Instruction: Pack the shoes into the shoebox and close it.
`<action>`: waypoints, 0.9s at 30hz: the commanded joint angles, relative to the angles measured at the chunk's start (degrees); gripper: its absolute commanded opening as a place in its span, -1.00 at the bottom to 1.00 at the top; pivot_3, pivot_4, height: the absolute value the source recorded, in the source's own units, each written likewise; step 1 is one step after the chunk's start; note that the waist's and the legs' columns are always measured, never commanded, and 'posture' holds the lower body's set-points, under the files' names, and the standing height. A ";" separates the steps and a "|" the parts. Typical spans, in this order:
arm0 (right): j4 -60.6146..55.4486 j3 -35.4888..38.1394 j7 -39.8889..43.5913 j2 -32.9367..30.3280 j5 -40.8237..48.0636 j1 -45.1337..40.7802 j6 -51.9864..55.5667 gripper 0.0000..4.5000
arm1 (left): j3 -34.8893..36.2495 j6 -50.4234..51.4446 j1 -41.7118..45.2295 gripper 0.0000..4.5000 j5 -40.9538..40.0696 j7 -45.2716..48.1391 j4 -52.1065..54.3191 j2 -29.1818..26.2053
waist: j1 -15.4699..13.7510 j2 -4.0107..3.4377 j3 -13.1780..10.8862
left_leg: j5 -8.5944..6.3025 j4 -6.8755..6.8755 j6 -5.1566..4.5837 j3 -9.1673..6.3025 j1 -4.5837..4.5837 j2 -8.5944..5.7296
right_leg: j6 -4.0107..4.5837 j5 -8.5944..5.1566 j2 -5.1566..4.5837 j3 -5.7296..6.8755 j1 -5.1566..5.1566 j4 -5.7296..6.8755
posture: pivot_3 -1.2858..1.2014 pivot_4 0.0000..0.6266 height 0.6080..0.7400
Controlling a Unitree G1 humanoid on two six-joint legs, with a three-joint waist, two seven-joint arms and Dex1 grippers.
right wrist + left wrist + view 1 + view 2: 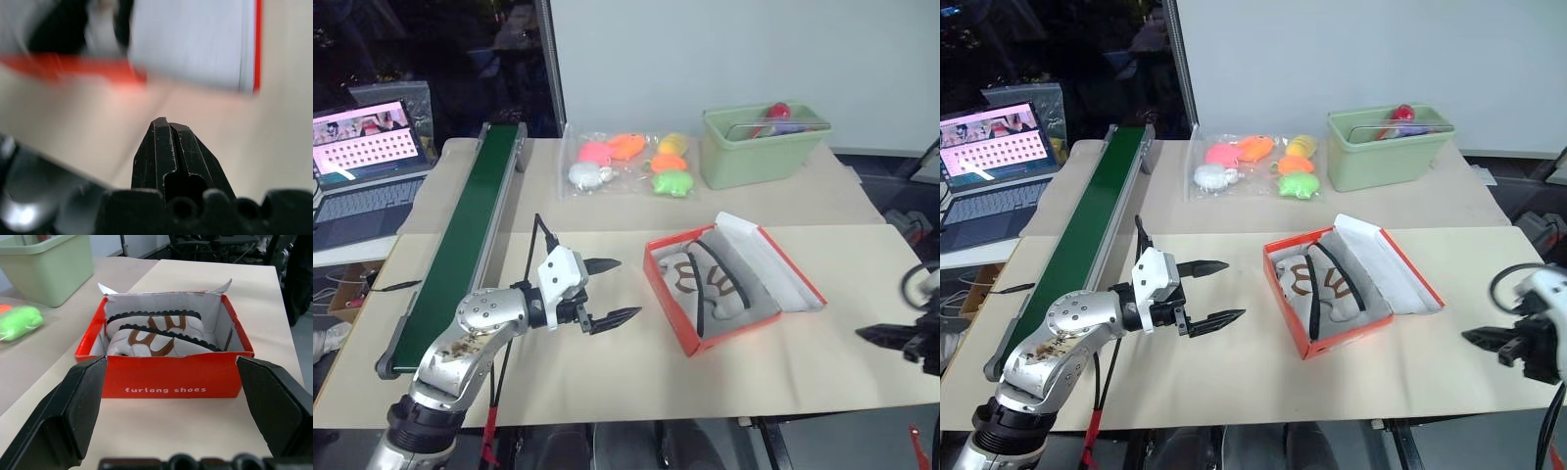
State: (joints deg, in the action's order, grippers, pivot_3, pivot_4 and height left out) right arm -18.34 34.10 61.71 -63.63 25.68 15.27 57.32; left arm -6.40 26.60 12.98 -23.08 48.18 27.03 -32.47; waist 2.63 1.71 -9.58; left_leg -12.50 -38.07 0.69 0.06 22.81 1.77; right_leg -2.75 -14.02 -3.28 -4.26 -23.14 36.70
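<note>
The red-orange shoebox (pixel 687 331) lies open on the paper-covered table, its white-lined lid (pixel 781 277) folded back to the right. Both white shoes (pixel 705 284) with brown wavy trim lie inside it, and they show side by side in the left wrist view as the shoes (pixel 156 335) behind the box's front wall (pixel 166 377). My left gripper (pixel 612 290) hovers open a short way left of the box, pointing at it, nothing between its fingers. My right gripper (pixel 1489 338) is off to the right near the table's edge, shut and empty; its closed fingertips (pixel 168 132) point down at the table near the lid.
A long green conveyor belt (pixel 470 225) runs along the left side. A clear bag of coloured soft toys (pixel 626 162) and a pale green bin (pixel 759 147) stand at the back. A laptop (pixel 367 147) sits at far left.
</note>
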 commanded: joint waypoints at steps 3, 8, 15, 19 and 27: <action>3.87 -11.02 -8.71 3.92 -5.39 -4.90 -5.46 -0.97 | -0.07 -0.14 0.89 1.00 -0.45 -0.20 1.63 -0.09 | -0.18 0.00 0.00 | 0.00 0.00 0.00 -0.02 -0.03 -0.01 | 0.00 0.00 0.01 0.01 0.01 0.01 | 0.03 -0.52 0.83; 9.38 -16.60 -17.04 10.76 -7.85 -10.72 -4.90 -0.97 | -0.01 -0.35 1.22 1.00 -0.22 -0.13 1.13 -0.22 | -0.38 -0.01 0.00 | 0.00 0.01 0.00 -0.05 0.15 -0.07 | -0.01 -0.03 -0.05 0.01 -0.10 -0.02 | 0.03 -0.52 0.83; 16.98 -20.61 -26.25 19.63 -10.46 -15.54 -4.98 -0.97 | 0.21 -0.23 2.35 1.00 -0.31 0.03 0.34 -0.32 | -0.52 0.00 0.01 | -0.01 0.03 -0.01 -0.09 0.14 -0.07 | -0.02 -0.04 -0.05 0.05 -0.08 -0.03 | 0.03 -0.52 0.83; 23.35 -16.80 -31.98 27.49 -8.77 -21.27 -4.95 -0.97 | 0.08 -0.38 2.68 1.00 -0.16 -0.20 0.01 -0.20 | 0.50 0.68 0.26 | -0.01 0.02 -0.01 -0.06 -0.02 0.03 | 0.01 0.01 0.02 0.00 0.07 -0.05 | 0.03 -0.52 0.83; 31.20 -3.94 -40.32 41.82 -0.44 -30.48 -3.27 -0.97 | -0.09 -0.14 2.78 1.00 -0.12 -0.78 0.31 0.01 | 1.50 0.88 0.27 | -0.02 0.06 0.00 -0.07 -0.65 0.14 | 0.02 0.22 0.09 0.02 0.85 -0.50 | 0.03 -0.52 0.83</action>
State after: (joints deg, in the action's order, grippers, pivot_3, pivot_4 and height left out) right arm 10.97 27.89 22.86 -24.25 21.45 -13.51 52.12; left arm -6.83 26.59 15.09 -22.83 47.77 26.05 -32.58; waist 4.13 2.59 -9.31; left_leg -12.52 -37.99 0.69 -0.01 22.16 1.92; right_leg -2.73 -13.80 -3.19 -4.25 -22.29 36.18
